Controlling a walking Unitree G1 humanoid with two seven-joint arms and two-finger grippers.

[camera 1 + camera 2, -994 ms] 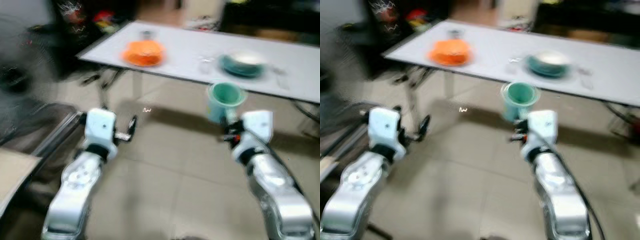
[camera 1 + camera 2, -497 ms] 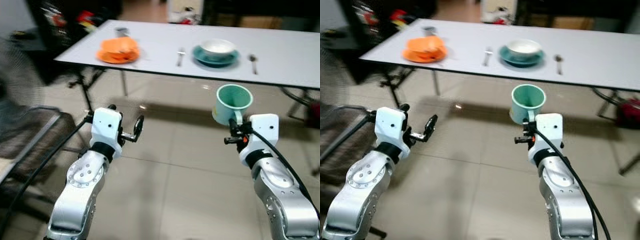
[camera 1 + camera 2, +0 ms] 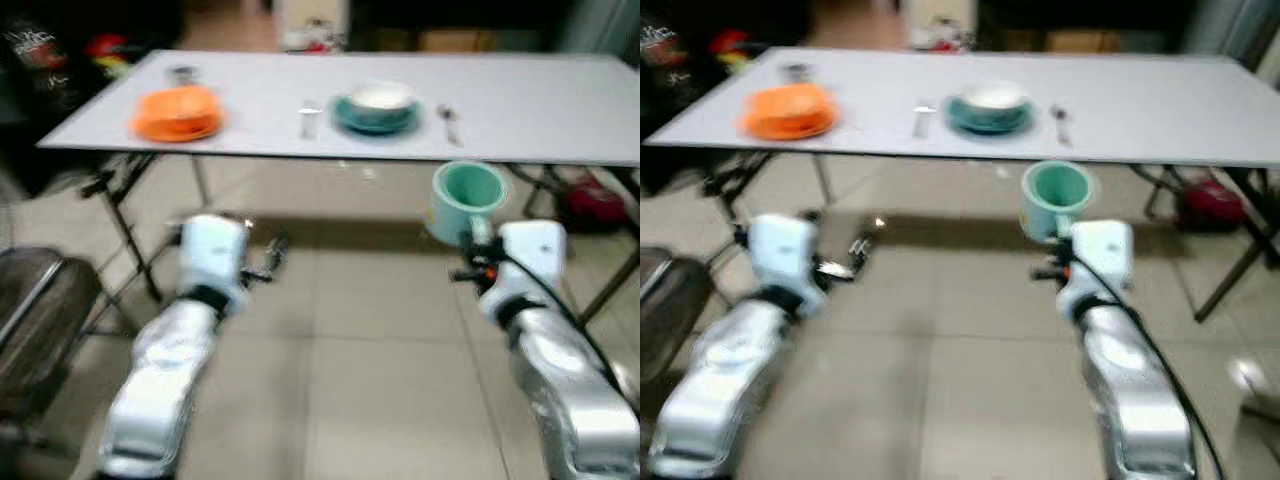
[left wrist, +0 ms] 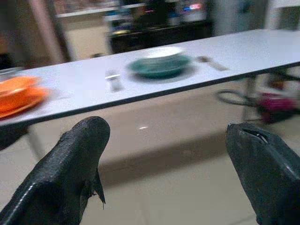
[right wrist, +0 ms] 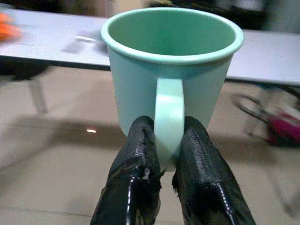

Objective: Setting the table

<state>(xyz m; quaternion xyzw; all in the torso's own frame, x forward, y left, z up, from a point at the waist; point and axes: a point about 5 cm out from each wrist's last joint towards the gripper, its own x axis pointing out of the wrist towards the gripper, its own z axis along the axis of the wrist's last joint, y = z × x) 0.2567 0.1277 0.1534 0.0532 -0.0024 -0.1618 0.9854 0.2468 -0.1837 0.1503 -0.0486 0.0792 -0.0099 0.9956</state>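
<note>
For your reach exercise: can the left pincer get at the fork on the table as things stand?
Probably not yet: the open left pincer hangs over floor, short of the table edge; the fork lies further in, unobstructed.

One green mug (image 5: 171,61), one white table (image 3: 560,110), one orange plate (image 3: 178,112), one teal plate (image 3: 375,115), one white bowl (image 3: 379,96), two grippers

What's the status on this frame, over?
Right gripper shut on the green mug by its handle, mug upright, short of the table. Left gripper open, holding nothing. Bare floor between robot and table.
</note>
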